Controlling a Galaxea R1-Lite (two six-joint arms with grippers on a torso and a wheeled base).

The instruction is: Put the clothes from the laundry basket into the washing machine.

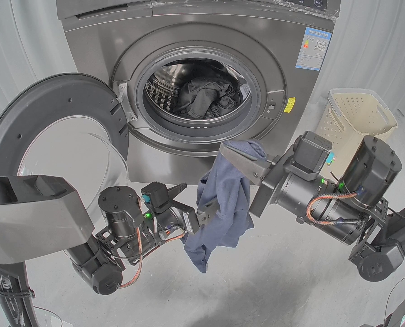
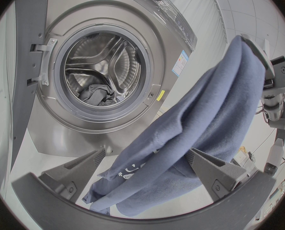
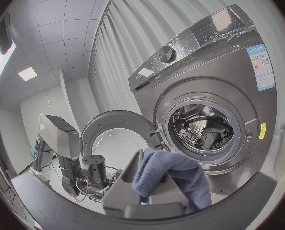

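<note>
1. Head view: the right hand (image 1: pixel 244 154) is clamped shut on the top fold of the blue garment (image 1: pixel 227 200). The garment hangs in the air in front of the washing machine (image 1: pixel 98 37), below the drum mouth (image 1: pixel 198 128). The left hand (image 1: pixel 208 214) touches its lower part. Dark clothes (image 1: pixel 204 98) lie in the drum, and the laundry basket (image 1: pixel 361 112) stands right of the machine. There is a badge, a blue energy label (image 1: pixel 313 48) and a yellow sticker (image 1: pixel 289 104); only the badge, "AUX", is legible enough to log.
2. Left wrist view: the left fingers (image 2: pixel 81 166) are spread wide, with cloth draped between them and not pinched. The white print (image 2: pixel 129 171) on the garment is unreadable.
3. Right wrist view: the grip covers only a small fold. Judgement: lift it over the seal lip, support the tail with the left hand, and release deep inside the drum.
</note>
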